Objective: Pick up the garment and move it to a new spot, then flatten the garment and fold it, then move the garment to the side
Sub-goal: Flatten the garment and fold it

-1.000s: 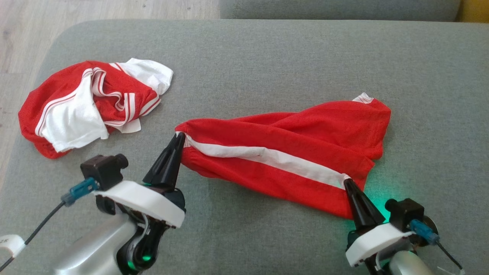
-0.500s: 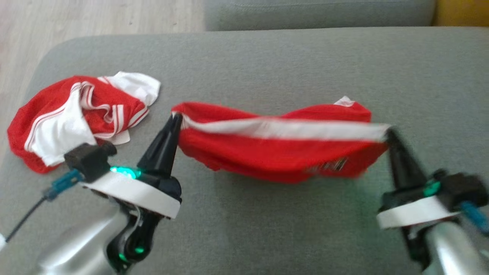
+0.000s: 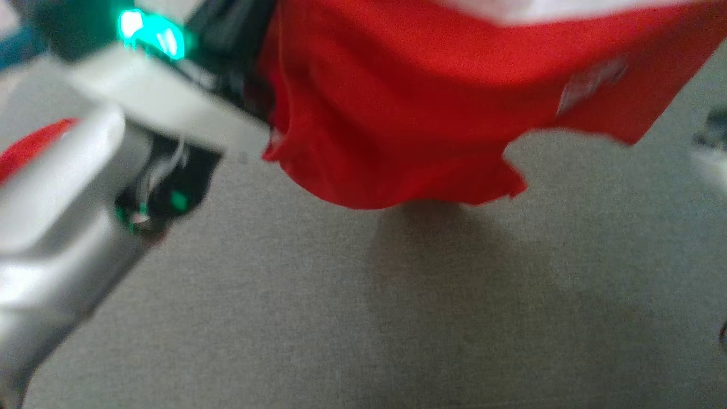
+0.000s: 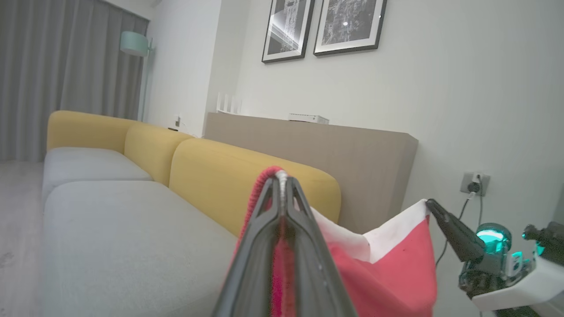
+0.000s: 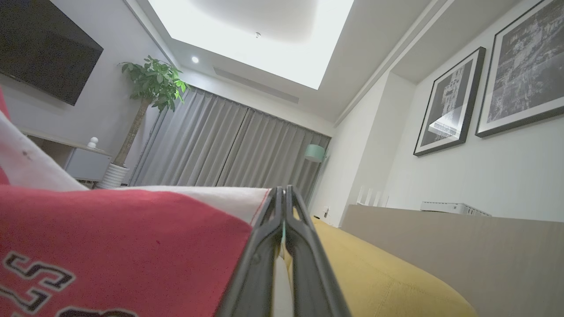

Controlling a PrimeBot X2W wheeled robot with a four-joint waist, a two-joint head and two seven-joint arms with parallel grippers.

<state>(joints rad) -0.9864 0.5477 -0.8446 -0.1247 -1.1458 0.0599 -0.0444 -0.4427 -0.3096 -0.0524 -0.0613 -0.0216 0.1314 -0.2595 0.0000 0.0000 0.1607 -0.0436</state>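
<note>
A red mesh piece (image 3: 409, 113) with a plain white edge band (image 3: 539, 8) hangs above the grey cushion, casting a shadow. My left gripper (image 4: 280, 176) is shut on one end of the band. My right gripper (image 5: 282, 190) is shut on the other end and also shows as the right gripper (image 4: 429, 203) in the left wrist view. Black white-outlined lettering (image 5: 35, 273) shows on the cloth. A red patch (image 3: 28, 147) lies behind my left forearm at the left edge, where the garment lay; it is too blurred to tell more.
The grey sofa seat (image 3: 397, 312) spreads under the hanging cloth. Yellow backrests (image 4: 211, 176) and a tan sideboard (image 4: 330, 149) stand behind it. A potted plant (image 5: 150, 83) and curtains are across the room.
Both grippers have risen, lifting the red mesh piece off the cushion with its band sagging between them. The head view has shifted and is blurred.
</note>
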